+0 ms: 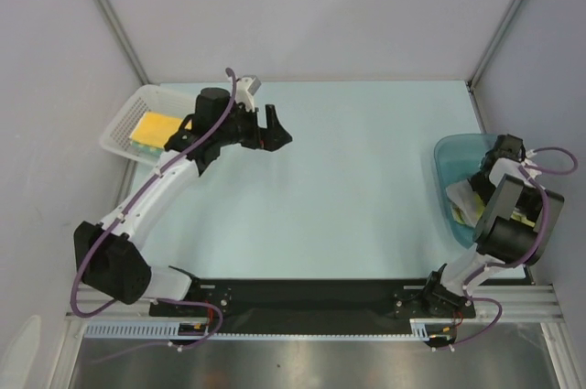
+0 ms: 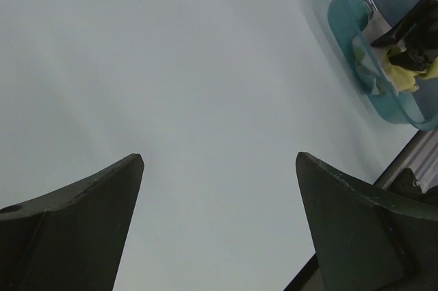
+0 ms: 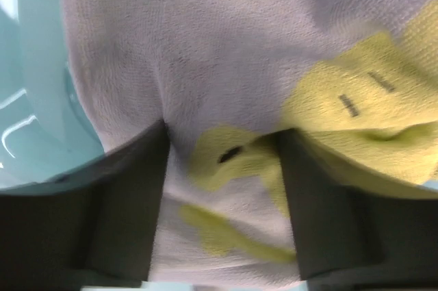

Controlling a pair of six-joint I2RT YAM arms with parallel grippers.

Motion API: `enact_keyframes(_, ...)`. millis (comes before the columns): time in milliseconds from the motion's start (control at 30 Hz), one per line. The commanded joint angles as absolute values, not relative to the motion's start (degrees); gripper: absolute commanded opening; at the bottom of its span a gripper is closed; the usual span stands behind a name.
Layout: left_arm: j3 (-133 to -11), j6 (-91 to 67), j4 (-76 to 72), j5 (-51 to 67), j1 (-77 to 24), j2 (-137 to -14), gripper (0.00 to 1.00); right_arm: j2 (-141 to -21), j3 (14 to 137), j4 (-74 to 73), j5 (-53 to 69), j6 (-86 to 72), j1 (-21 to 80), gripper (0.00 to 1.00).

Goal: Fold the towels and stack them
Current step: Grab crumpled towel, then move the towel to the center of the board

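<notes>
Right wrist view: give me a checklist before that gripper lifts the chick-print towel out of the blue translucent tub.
1. Right gripper over the pale cloth towel with yellow chick print: ok.
2. Cloth between its fingers: ok.
3. Jaws shut on cloth: not ok, apart.
4. Single towel caught: cannot tell.
5. Left gripper open above the pale blue table: ok.
</notes>
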State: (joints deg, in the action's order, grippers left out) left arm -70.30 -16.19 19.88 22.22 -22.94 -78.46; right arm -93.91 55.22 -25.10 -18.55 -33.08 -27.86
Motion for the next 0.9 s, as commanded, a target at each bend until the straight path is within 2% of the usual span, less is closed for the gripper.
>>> enact_keyframes(0,-70.75,-18.64,14.76,24.44,-21.36,-77.35,1.0,-95.36,57.38,-23.46,-17.58,-32.26,-28.3,0.53)
enact_keyframes(33,-71.27,-18.02,15.55,23.91,-21.44,-77.08,1.0,-93.88,58.09,-25.03,-17.32,-31.91,-28.3,0.27)
enact_keyframes(67,-71.54,-17.5,17.3,22.95,-21.45,-76.38,1.0,-92.74,59.84,-25.83,-17.23,-31.82,-28.3,0.16)
enact_keyframes(100,-71.89,-16.71,18.27,20.33,-21.45,-76.2,1.0,-91.07,60.9,-27.67,-17.05,-31.03,-27.95,0.0)
enact_keyframes(267,-71.72,-15.56,22.15,13.45,-21.53,-74.1,1.0,-83.07,76.08,-37.25,-17.75,-25.94,-20.67,0.0)
enact_keyframes(300,-71.11,-15.56,21.8,13.36,-21.45,-73.57,1.0,-82.62,82.73,-40.14,-17.93,-24.8,-18.83,0.0)
enact_keyframes(400,-69.26,-15.47,21.18,12.92,-21.45,-71.81,1.0,-79.9,91.02,-42.18,-9.69,-23.03,-12.23,0.0)
enact_keyframes(500,-68.73,-14.77,21.62,10.99,-21.36,-70.76,1.0,-76.22,92.9,-39.92,1.37,-24.95,-6.6,0.0)
enact_keyframes(600,-69.26,-14.24,23.64,9.14,-21.45,-70.23,0.99,-72.44,87.74,-34.31,14.19,-27.16,-1.16,0.0)
enact_keyframes(667,-69.0,-13.8,24.87,9.32,-21.36,-69.96,0.99,-70.67,78.96,-30.95,17.74,-28.03,2.35,0.01)
enact_keyframes(733,-67.69,-13.19,25.05,10.28,-21.36,-69.0,0.98,-68.83,72.28,-26.12,18.11,-27.34,8.77,0.08)
enact_keyframes(767,-66.98,-13.01,24.87,10.63,-21.36,-68.73,0.99,-68.64,65.02,-24.71,17.84,-27.51,10.7,0.1)
enact_keyframes(800,-66.28,-13.01,24.53,11.5,-21.44,-68.3,0.98,-68.56,61.38,-20.43,18.1,-27.94,13.94,0.17)
enact_keyframes(867,-63.82,-13.18,23.13,12.48,-21.45,-67.07,0.98,-69.51,50.69,-14.71,19.86,-29.35,16.95,0.24)
